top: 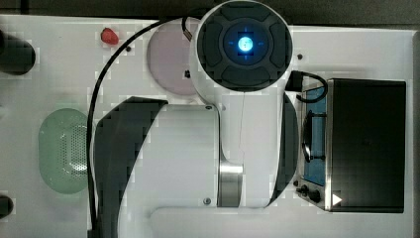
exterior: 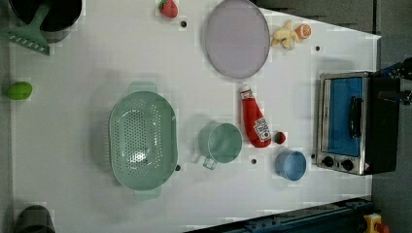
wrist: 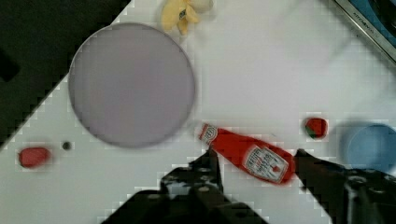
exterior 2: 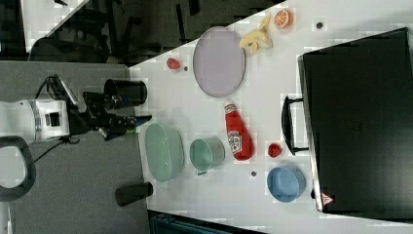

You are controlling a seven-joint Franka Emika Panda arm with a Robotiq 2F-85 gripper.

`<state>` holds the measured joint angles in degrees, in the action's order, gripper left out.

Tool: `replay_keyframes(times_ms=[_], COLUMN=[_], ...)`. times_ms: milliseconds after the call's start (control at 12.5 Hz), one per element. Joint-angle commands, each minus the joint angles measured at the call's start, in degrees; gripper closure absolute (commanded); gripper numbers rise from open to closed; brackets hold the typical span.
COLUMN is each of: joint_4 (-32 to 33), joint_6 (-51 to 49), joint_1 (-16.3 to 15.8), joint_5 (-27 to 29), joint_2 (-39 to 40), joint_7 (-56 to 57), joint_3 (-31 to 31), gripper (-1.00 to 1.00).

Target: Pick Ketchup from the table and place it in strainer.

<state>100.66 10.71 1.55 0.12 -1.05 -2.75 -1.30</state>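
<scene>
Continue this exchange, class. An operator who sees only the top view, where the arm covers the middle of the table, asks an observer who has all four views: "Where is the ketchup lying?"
Observer: In the left view, the Ketchup lies flat on the table between the green cup and the toaster oven.
Operator: Is anything in the strainer?
Observer: No. The left view shows the strainer holding nothing.
Operator: Are the fingers on the bottle?
Observer: No. The wrist view shows the fingers open, one to each side of the bottle and clear of it.
</scene>
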Motion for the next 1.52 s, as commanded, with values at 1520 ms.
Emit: replay_keyframes(times_ms=[1520], joint_4=[33.73], joint_6=[34.27], joint_1=[5.00], joint_5=[1.29], joint_2=[3.35], joint_7=[56.62], joint_3=[-7.17], gripper=[-1.00])
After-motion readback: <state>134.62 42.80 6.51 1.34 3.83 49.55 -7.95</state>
